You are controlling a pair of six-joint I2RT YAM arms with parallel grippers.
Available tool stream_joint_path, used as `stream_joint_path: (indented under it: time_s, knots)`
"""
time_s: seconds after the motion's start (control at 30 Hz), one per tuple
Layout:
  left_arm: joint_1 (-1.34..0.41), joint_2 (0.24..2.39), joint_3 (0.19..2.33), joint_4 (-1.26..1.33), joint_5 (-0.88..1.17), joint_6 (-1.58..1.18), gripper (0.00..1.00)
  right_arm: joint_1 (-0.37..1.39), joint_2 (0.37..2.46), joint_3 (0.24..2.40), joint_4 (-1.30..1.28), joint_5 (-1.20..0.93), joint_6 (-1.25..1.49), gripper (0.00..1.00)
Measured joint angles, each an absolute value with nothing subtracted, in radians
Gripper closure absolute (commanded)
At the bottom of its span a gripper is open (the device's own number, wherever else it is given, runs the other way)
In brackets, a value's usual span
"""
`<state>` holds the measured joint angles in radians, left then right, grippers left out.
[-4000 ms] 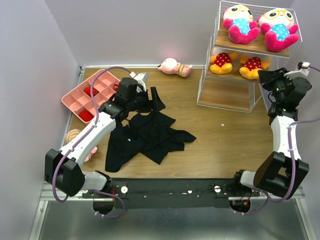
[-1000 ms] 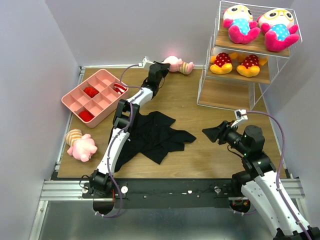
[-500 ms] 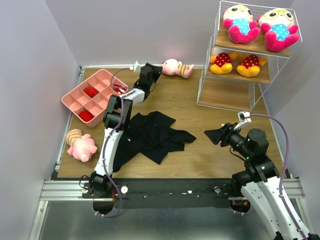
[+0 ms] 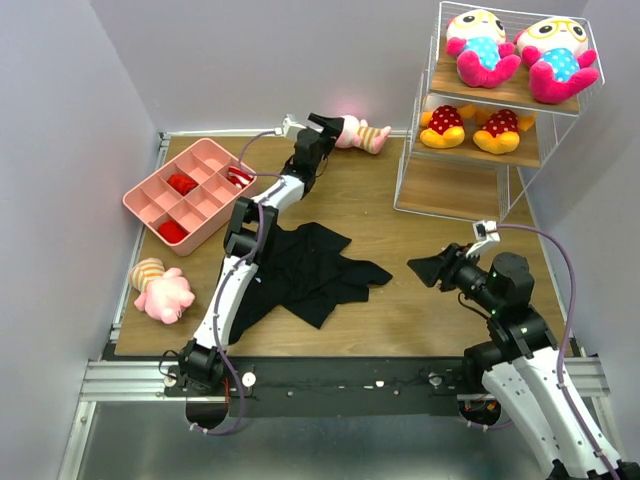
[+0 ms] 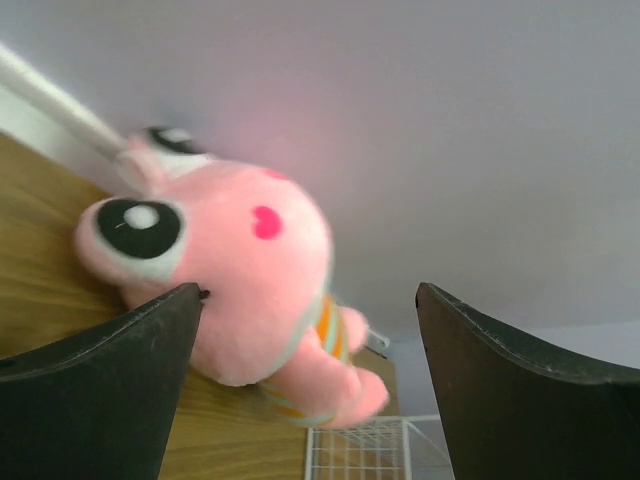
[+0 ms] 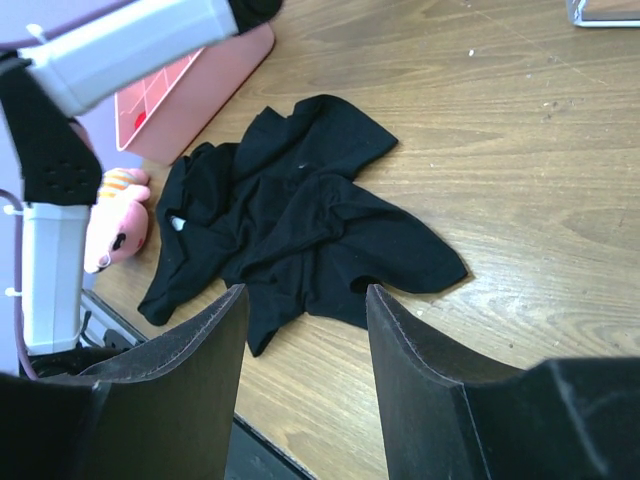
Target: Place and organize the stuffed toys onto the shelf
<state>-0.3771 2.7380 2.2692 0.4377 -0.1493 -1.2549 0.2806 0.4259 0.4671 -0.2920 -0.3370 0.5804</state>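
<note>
- Left gripper (image 5: 310, 290): jaws spread wide, nothing pinched. The striped pink doll (image 5: 230, 290) lies just ahead, at the table's far edge by the wall.
- Right gripper (image 6: 305, 290): jaws apart, empty, beside the black garment (image 6: 300, 220).
- Shelf (image 4: 450, 185): blue dolls (image 4: 480, 45) on top tier, yellow dolls (image 4: 445, 122) on middle tier.
- Second pink doll (image 4: 165, 290): on the table near the pink tray (image 4: 205, 175).

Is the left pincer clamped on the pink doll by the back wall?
No: the left wrist view shows the left pincer wide open, the pink doll unheld ahead of it.
</note>
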Motion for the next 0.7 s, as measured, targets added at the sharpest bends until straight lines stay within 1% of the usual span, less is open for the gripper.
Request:
stream_joint_path:
  time_s: [0.17,0.27,0.37,0.43,0.47,0.5,0.57,0.6,0.63,0.67,0.7]
  knots:
    - [-0.39,2.856,2.355,0.43,-0.194,-1.287,0.01,0.281,0.458,0.467,-0.27,-0.337,0.579,0.42]
    - [-0.392,2.888,2.412,0.427,-0.222,-1.299,0.01,0.281,0.482,0.467,-0.254,-0.337,0.579,0.42]
    - [-0.397,2.933,2.476,0.438,-0.25,-1.314,0.05,0.281,0.513,0.467,-0.228,-0.337,0.579,0.42]
    - [-0.4,2.952,2.497,0.45,-0.264,-1.317,0.2,0.281,0.537,0.467,-0.213,-0.337,0.579,0.42]
    - [-0.402,2.957,2.501,0.458,-0.272,-1.319,0.29,0.281,0.547,0.467,-0.204,-0.337,0.579,0.42]
    - [-0.402,2.96,2.502,0.462,-0.277,-1.315,0.48,0.281,0.556,0.467,-0.199,-0.337,0.579,0.42]
    - [-0.402,2.97,2.506,0.475,-0.284,-1.312,0.71,0.281,0.581,0.467,-0.18,-0.337,0.579,0.42]
    - [-0.402,2.975,2.506,0.487,-0.286,-1.312,0.87,0.281,0.589,0.467,-0.174,-0.337,0.579,0.42]
    - [-0.402,2.978,2.506,0.494,-0.287,-1.309,0.95,0.281,0.601,0.467,-0.165,-0.337,0.579,0.42]
    - [-0.402,2.981,2.506,0.5,-0.287,-1.312,1.0,0.281,0.61,0.467,-0.162,-0.337,0.579,0.42]
    - [-0.402,2.982,2.501,0.509,-0.286,-1.306,1.0,0.281,0.618,0.467,-0.159,-0.337,0.579,0.42]
